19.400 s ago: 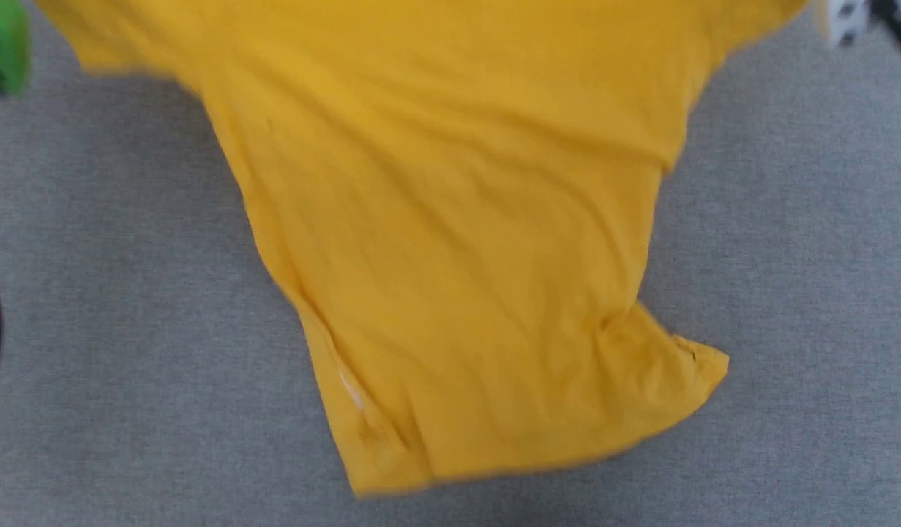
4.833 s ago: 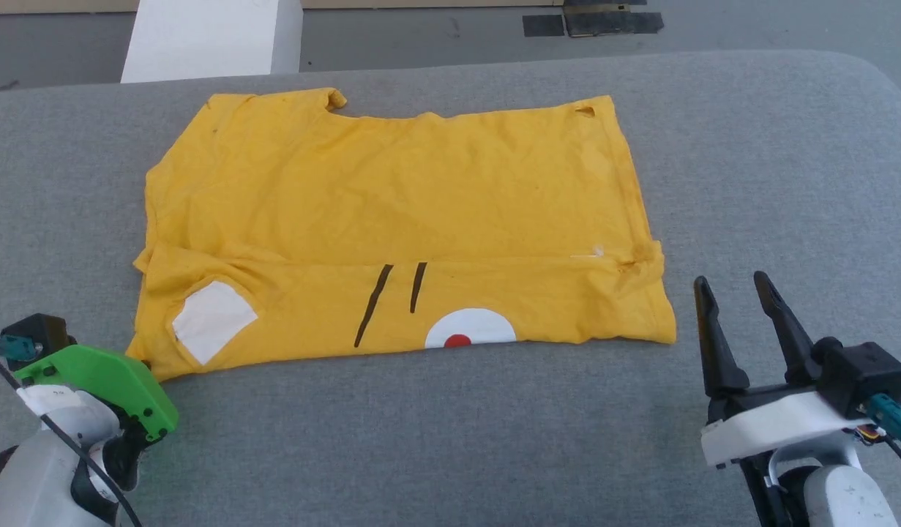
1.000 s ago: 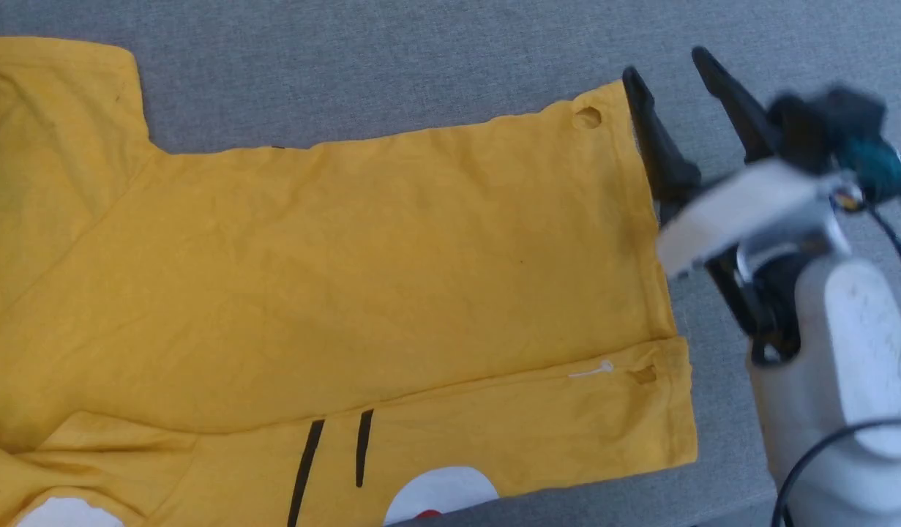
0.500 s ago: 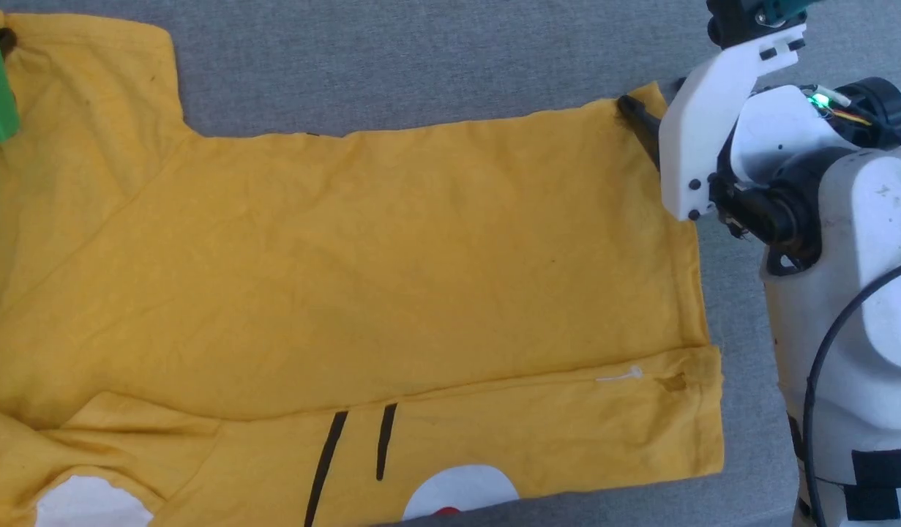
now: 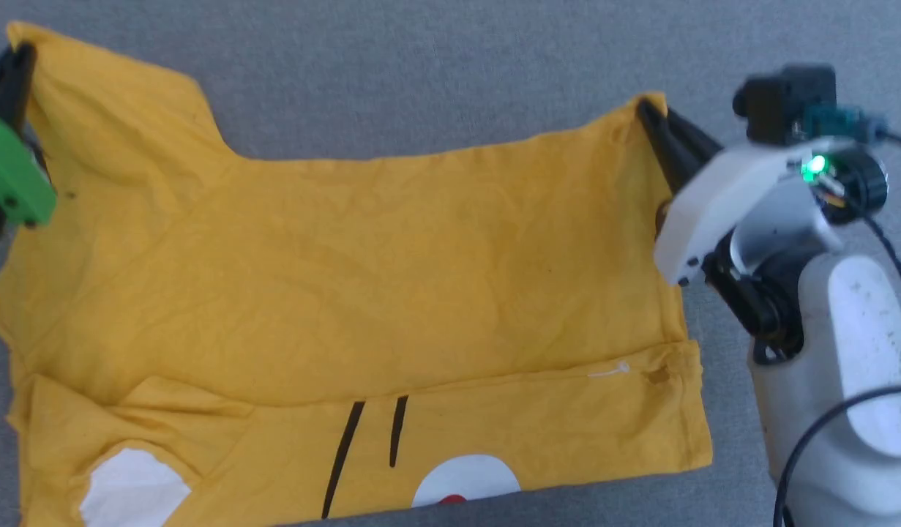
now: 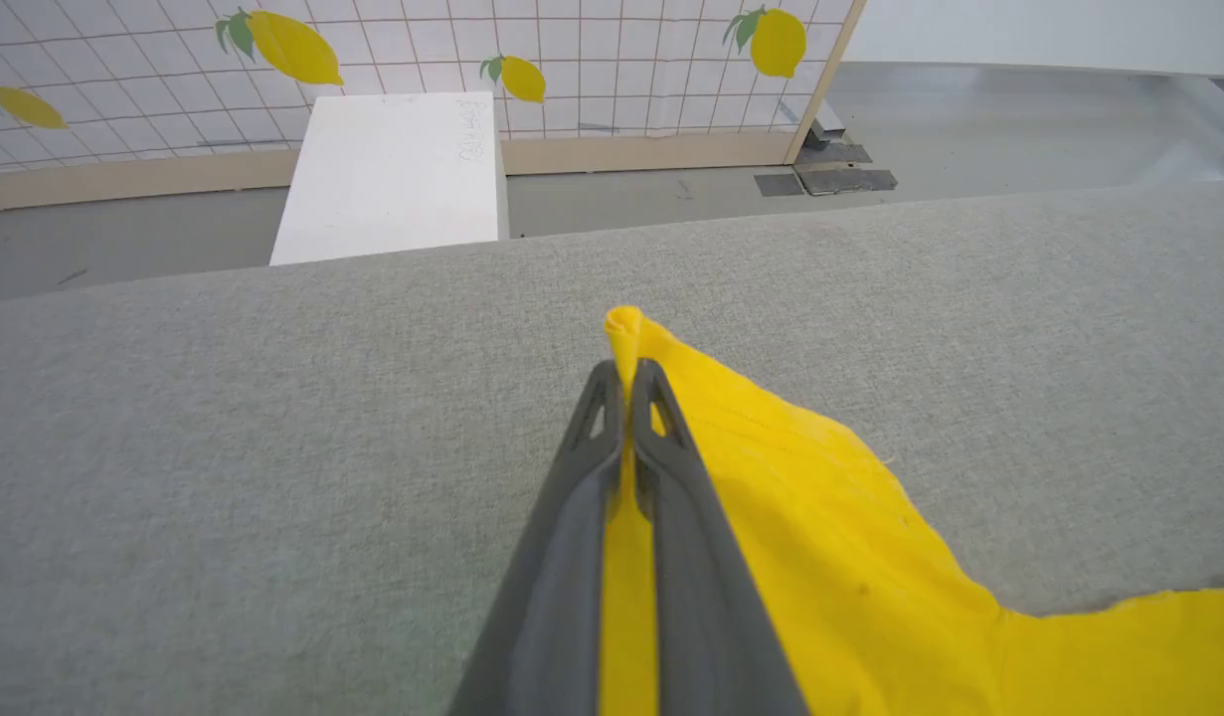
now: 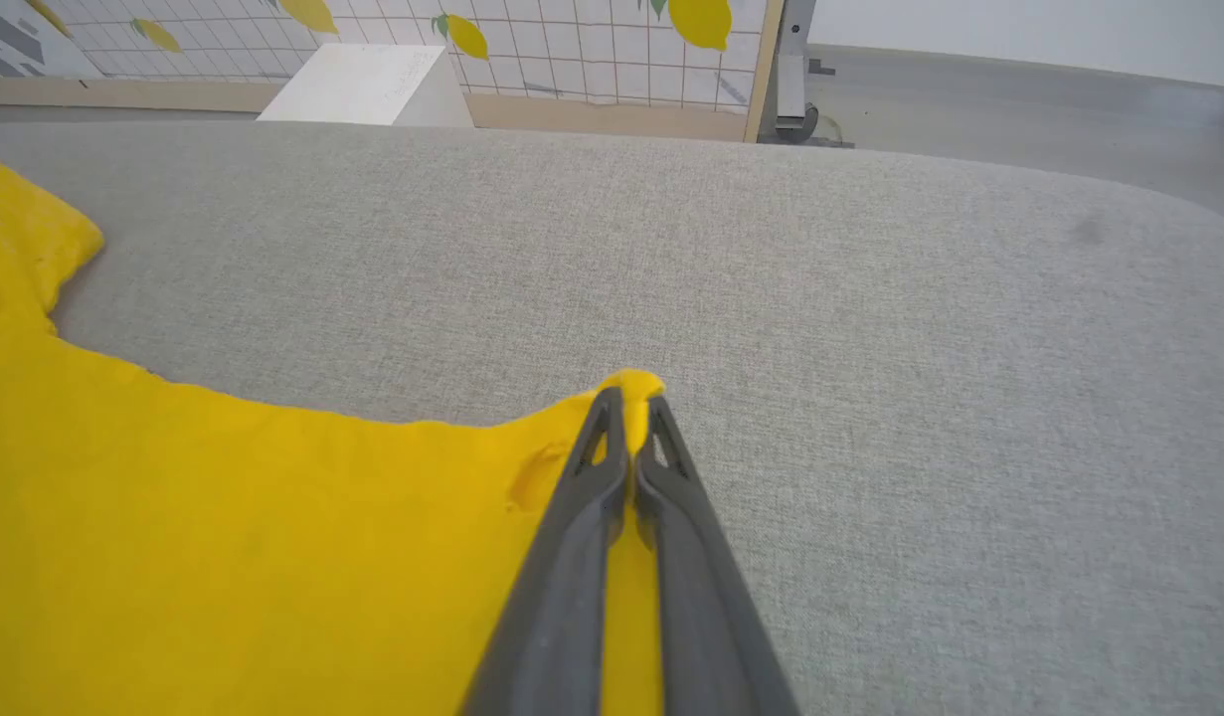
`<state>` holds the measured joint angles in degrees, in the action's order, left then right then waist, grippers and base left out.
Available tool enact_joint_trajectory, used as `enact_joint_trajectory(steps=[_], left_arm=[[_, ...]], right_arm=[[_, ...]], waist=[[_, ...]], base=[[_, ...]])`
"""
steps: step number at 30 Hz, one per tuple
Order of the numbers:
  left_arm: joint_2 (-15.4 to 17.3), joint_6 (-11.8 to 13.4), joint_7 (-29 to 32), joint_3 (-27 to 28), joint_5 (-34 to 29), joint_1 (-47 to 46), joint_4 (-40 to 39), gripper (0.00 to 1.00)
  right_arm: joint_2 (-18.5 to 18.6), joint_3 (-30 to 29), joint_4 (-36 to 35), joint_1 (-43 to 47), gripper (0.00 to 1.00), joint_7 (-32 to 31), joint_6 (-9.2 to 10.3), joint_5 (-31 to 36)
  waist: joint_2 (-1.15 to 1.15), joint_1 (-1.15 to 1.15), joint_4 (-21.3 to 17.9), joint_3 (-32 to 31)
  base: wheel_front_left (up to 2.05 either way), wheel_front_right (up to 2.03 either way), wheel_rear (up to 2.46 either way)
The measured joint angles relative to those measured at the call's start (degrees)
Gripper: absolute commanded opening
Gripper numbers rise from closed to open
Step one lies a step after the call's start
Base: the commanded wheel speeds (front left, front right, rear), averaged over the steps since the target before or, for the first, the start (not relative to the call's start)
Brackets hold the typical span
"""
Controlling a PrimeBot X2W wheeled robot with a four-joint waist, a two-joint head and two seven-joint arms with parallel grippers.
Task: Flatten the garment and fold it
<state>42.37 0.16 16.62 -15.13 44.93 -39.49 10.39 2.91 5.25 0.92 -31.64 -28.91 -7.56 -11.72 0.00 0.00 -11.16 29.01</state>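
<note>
Now that my right gripper [image 5: 646,111], spread a second ago, pinches the two-o'clock corner of the yellow-orange cartoon-face T-shirt [image 5: 348,278] lying on the grey fabric table [image 5: 421,66], while my left gripper [image 5: 17,58] pinches its ten-o'clock sleeve, I judge the fold can start.

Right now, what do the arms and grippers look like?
The left gripper: two long dark grey fingers with slotted tips, bright green housing. The right gripper: same fingers, white bracket, black block with teal connector, lit green light, pale speckled forearm, black cable.
</note>
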Motion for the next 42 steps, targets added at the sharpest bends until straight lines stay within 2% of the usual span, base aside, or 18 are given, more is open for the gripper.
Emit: enact_joint_trajectory(steps=[4,7,14,19,24,29,34,35,36,37,38,42], left_arm=[[-0.07,0.69,-4.90,3.60,3.07,9.86,-2.93,0.00],[-0.09,1.67,-6.92,5.12,4.49,18.04,-4.65,0.00],[-2.11,6.36,-8.72,6.56,7.22,34.63,-11.17,0.00],[-5.21,7.47,-9.32,5.69,9.13,42.39,-12.89,0.00],[-7.76,7.49,-9.66,3.44,10.28,46.99,-11.88,0.00],[-9.83,6.88,-9.72,1.56,10.78,47.91,-8.33,0.00],[-10.40,5.52,-10.53,0.25,10.31,47.23,-5.06,0.00],[-10.59,5.35,-10.73,0.05,10.23,46.82,-4.43,0.14],[-10.84,5.34,-10.96,-0.08,10.15,46.49,-3.93,0.45],[-11.12,5.22,-11.27,-0.27,9.96,46.16,-3.34,1.00],[-11.35,5.17,-11.84,-0.36,9.75,45.99,-2.94,1.00],[-12.32,5.19,-15.33,-0.86,7.15,45.61,-2.49,1.00]], right_arm=[[-0.02,-1.88,1.89,5.46,0.00,5.41,0.00,0.02],[0.00,-3.08,2.97,9.42,0.00,6.66,0.00,0.25],[0.02,-5.28,3.54,16.79,0.00,6.45,0.00,1.22],[0.02,-5.08,3.45,21.56,0.00,2.90,0.00,1.64],[1.23,-4.83,3.25,25.59,0.00,-3.92,0.00,2.81],[1.99,-4.63,2.65,27.93,0.00,-9.85,0.00,3.75],[2.03,-5.12,2.31,27.94,0.00,-13.79,0.00,5.82],[1.88,-5.35,2.29,27.94,0.00,-14.36,0.00,5.81],[1.68,-5.58,2.30,28.01,0.00,-14.91,0.00,5.80],[1.48,-5.76,2.20,28.14,0.48,-15.60,0.00,5.78],[1.27,-6.08,2.00,28.31,1.00,-16.21,0.00,5.59],[0.51,-7.92,-0.78,31.62,1.00,-17.47,0.00,4.48]], waist=[[0.00,-0.01,0.79,-3.89],[0.00,0.00,1.55,-6.73],[0.00,-0.01,4.00,-12.41],[0.00,-0.01,6.36,-14.88],[0.00,-0.01,8.48,-16.48],[0.00,-0.01,9.87,-17.36],[0.00,-0.01,10.57,-17.41],[0.00,-0.01,10.64,-17.40],[0.00,-0.01,10.69,-17.47],[0.00,-0.01,10.73,-17.65],[0.00,-0.01,10.75,-17.90],[0.00,-0.01,10.91,-19.22]], base=[[0.00,0.00,0.00],[0.00,0.00,0.00],[0.00,0.00,0.00],[0.00,0.00,0.00],[0.00,0.00,0.00],[0.00,0.00,0.00],[0.00,0.00,0.00],[0.00,0.00,0.00],[0.00,0.00,0.00],[0.00,0.00,0.00],[0.00,0.00,0.00],[0.00,0.00,0.00]])
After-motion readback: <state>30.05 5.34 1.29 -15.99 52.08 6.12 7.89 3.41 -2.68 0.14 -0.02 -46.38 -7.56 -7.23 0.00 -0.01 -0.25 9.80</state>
